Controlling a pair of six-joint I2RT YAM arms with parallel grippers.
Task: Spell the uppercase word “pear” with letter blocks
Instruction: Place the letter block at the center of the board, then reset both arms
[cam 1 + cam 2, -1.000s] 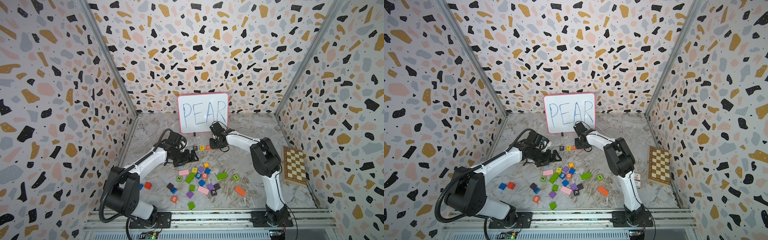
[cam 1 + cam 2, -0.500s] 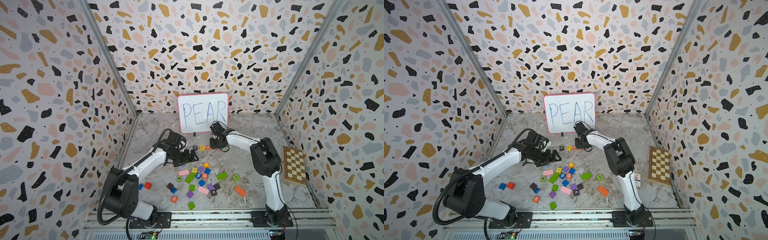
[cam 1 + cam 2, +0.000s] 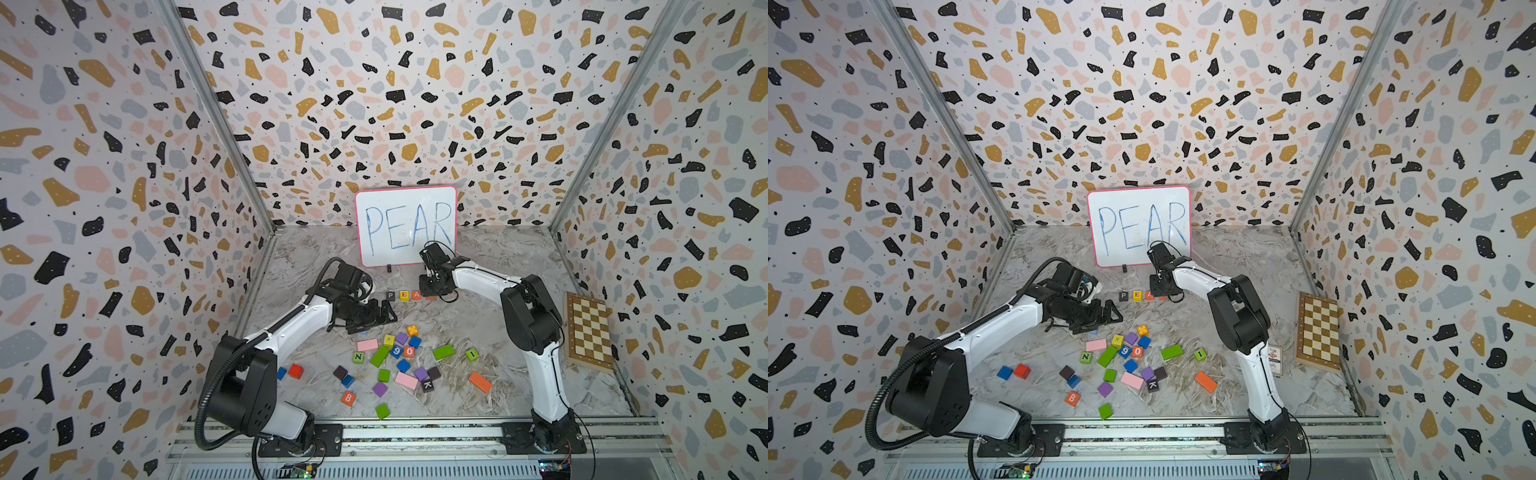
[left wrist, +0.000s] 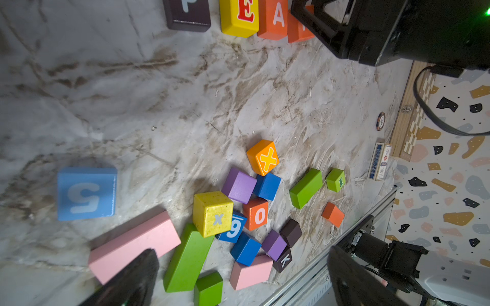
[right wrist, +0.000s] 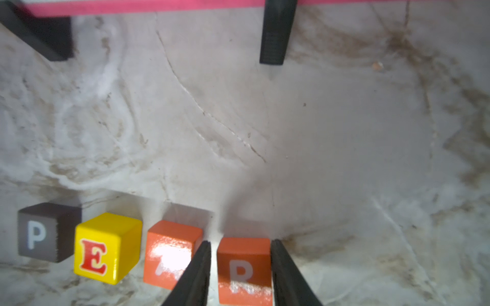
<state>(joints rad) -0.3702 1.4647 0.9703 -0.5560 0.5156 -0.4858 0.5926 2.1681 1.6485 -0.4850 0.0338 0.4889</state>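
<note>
- Row of four small wooden letter blocks [image 3: 404, 295] sits mid-frame in a top view, just below the pink-framed whiteboard [image 3: 405, 226] lettered PEAR. In order they are the dark brown P cube [image 5: 37, 233], yellow E cube [image 5: 106, 246], orange A cube [image 5: 169, 251] and orange R cube [image 5: 244, 265].
- Right gripper [image 5: 241, 242] stays where it was a second ago. Its jaws are closed narrowly on the R cube's sides, and the cube appears to rest on the marble-look tabletop [image 3: 498, 257].
- Left gripper [image 4: 242, 254] hovers wide open and empty above the loose coloured blocks [image 3: 395, 361], lower centre.
- Nothing else has shifted. The word looks spelled, leaving only release and withdrawal.
</note>
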